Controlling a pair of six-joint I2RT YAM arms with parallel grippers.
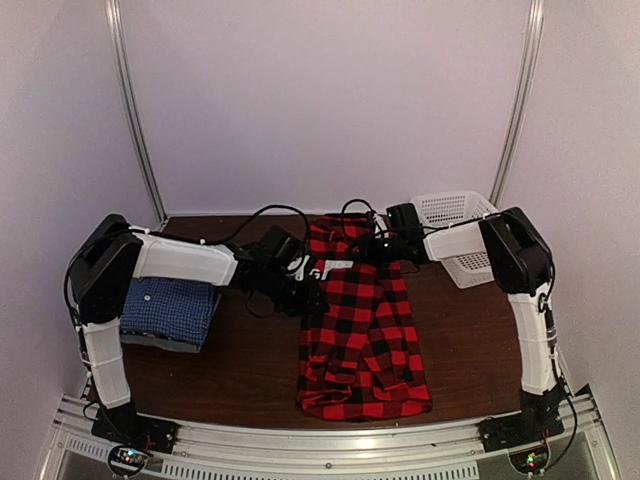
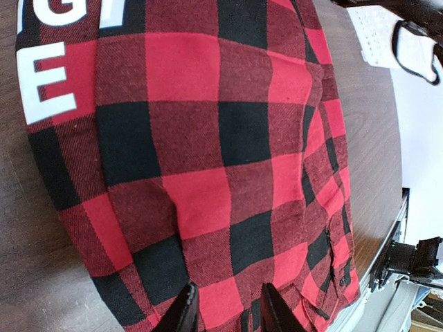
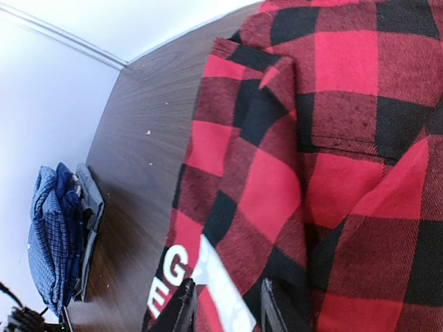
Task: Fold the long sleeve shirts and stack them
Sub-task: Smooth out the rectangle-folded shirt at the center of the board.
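Note:
The red-and-black plaid shirt (image 1: 365, 330) lies as a long folded strip down the middle of the table, with a white lettered label (image 1: 335, 266) near its far end. My left gripper (image 1: 312, 290) is down at the strip's left edge. In the left wrist view (image 2: 225, 310) its fingers are parted just above the plaid (image 2: 208, 138) with nothing between them. My right gripper (image 1: 385, 245) sits at the far right corner. Its fingers (image 3: 225, 310) are parted above the plaid (image 3: 332, 138) beside the label (image 3: 221, 277). A folded blue checked shirt (image 1: 170, 308) rests on a grey one (image 1: 160, 342) at the left.
A white mesh basket (image 1: 455, 212) stands at the back right corner, close behind the right arm. The blue shirt (image 3: 48, 235) and the grey shirt (image 3: 90, 207) lie against the left wall. Bare dark wood (image 1: 250, 370) lies between that stack and the plaid shirt.

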